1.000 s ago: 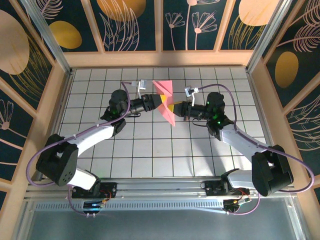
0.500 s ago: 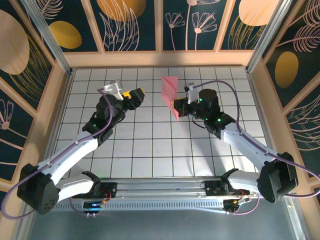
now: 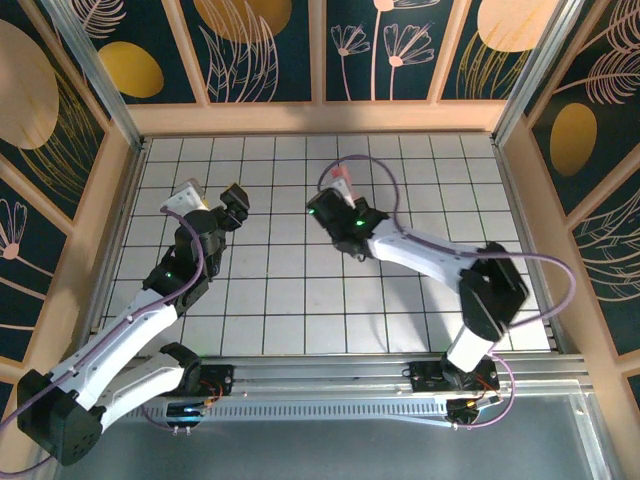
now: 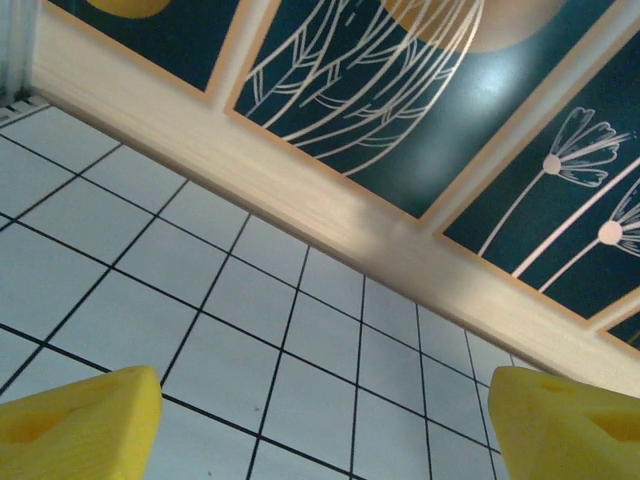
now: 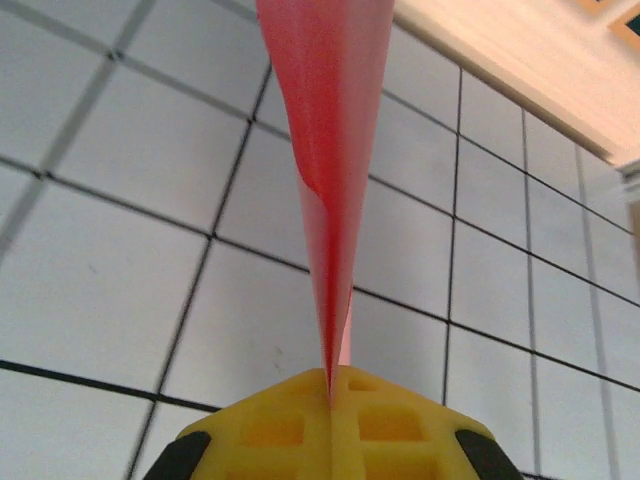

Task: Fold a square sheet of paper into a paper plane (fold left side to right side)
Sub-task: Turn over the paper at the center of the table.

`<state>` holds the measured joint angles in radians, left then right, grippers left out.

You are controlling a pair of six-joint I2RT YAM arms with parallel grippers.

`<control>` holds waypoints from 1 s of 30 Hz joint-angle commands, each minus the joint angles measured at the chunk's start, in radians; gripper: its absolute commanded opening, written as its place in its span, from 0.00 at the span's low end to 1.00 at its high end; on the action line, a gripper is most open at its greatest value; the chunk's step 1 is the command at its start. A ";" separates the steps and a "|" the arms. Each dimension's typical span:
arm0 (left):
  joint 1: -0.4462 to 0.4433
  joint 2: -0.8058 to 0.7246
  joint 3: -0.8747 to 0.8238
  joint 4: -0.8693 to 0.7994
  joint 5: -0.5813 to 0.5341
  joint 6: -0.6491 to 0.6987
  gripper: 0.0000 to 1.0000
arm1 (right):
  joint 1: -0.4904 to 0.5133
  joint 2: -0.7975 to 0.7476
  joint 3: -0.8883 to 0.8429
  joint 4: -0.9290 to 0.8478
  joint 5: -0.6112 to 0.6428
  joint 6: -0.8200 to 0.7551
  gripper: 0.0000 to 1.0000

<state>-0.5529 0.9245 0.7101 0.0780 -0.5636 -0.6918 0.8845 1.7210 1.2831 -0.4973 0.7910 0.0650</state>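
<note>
Checking in from the remote station: the salmon-pink paper plane [image 5: 330, 150], a thin folded sheet seen edge-on, is pinched right at its narrow end by the right gripper [image 5: 330, 395]. The yellow pads are pressed flat together on it, no gap at all. From that pinch the paper fans out wider as it runs away from the fingers, with one crease line showing down the middle. In the top view you only catch a small pink sliver of it just past the right wrist, over the far-middle part of the white gridded table [image 3: 300, 300]. Whether its far tip touches the tiles I honestly can't tell. The right arm is bent hard across, so its wrist sits near the table's centre line. The left gripper [image 4: 325, 430] is well apart from the plane, over the far-left squares, and its two yellow fingers [image 4: 80, 420] are spread wide with just bare tiles between them. That wrist cam looks at the light wooden rail [image 4: 300, 200] at the foot of the back wall. The whole table is boxed in by wood-framed dark teal panels [image 3: 290, 50] with leaf and flower drawings.
</note>
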 commanded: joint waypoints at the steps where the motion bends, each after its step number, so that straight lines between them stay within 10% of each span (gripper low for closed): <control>1: -0.004 -0.008 -0.009 -0.023 -0.048 0.003 0.85 | 0.017 0.110 0.071 -0.190 0.199 0.034 0.00; 15: -0.004 0.026 -0.013 -0.035 -0.026 -0.001 0.86 | 0.065 0.431 0.162 -0.252 0.054 0.139 0.00; 30: -0.004 0.059 -0.006 -0.038 0.020 -0.012 0.86 | 0.053 0.387 0.138 -0.206 -0.174 0.165 0.39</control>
<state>-0.5529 0.9760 0.7067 0.0475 -0.5583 -0.6926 0.9287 2.1311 1.4246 -0.7330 0.7578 0.1905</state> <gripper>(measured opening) 0.861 0.373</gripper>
